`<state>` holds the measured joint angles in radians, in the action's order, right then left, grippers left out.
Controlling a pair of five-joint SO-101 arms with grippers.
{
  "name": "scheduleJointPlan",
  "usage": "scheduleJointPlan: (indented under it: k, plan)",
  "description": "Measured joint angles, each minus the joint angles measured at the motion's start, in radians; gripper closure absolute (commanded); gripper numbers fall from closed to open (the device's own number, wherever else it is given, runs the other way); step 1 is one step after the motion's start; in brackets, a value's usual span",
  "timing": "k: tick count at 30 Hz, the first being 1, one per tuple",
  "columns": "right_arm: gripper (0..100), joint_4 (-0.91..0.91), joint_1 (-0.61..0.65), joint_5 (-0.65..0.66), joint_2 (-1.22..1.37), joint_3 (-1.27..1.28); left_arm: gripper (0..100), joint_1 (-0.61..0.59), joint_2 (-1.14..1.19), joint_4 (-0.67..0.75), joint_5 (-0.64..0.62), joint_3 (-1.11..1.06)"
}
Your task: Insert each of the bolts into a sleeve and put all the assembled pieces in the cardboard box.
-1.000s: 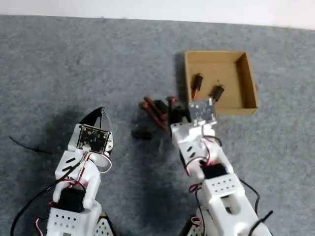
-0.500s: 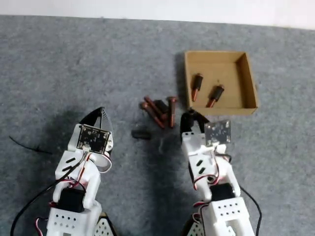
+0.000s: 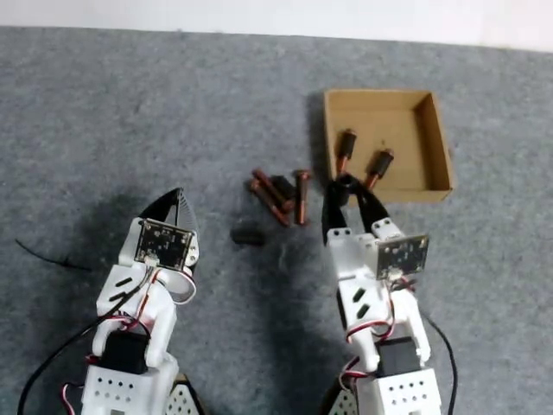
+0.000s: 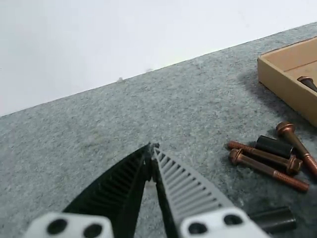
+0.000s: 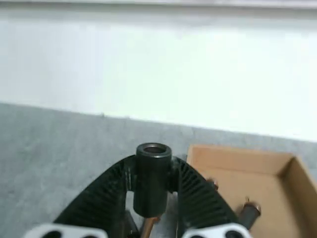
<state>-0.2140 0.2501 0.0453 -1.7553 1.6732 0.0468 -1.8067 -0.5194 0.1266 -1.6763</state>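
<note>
The gray mat (image 3: 130, 104) carries everything. The cardboard box (image 3: 415, 195) sits at about one o'clock from the right gripper (image 3: 347, 186), just beyond its tips, with two finished pieces (image 3: 345, 149) inside. That gripper is clamped on a black sleeve (image 5: 152, 183), held upright with its open bore facing up. The left gripper (image 3: 177, 197) rests well off at nine o'clock, closed tip to tip on nothing. Between the two, but far nearer the right one, lie three loose bolts (image 3: 300, 197) with a second sleeve (image 3: 282, 186) touching them. The closest bolt is just beside the right gripper at nine o'clock, its long axis running twelve to six, head at twelve. A third sleeve (image 3: 248, 234) lies apart, at seven o'clock from the bolts. As I judge it, the held sleeve wants a bolt, and the free left gripper would have to travel toward three o'clock to fetch one.
</note>
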Motion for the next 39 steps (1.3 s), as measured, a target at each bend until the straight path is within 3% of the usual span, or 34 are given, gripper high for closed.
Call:
scheduleJointPlan:
  k: [7,16,25,30,39]
  plan:
    - [99.4,-0.035,0.0,0.0,-0.026,0.0,99,-0.005,0.0,0.077,-0.009,0.006]
    - [99.1,-0.035,0.0,0.0,-0.026,0.0,99,-0.16,-0.002,-0.074,-0.163,0.189]
    - [99.0,-0.035,0.0,0.0,-0.026,0.0,99,-0.075,0.009,-0.084,-0.178,0.255]
    - [99.0,-0.035,0.0,0.0,-0.026,0.0,99,-0.032,0.229,-0.018,-0.178,0.348]
    - [98.9,-0.035,0.0,0.0,-0.026,0.0,99,0.147,0.968,0.063,-0.178,0.706]
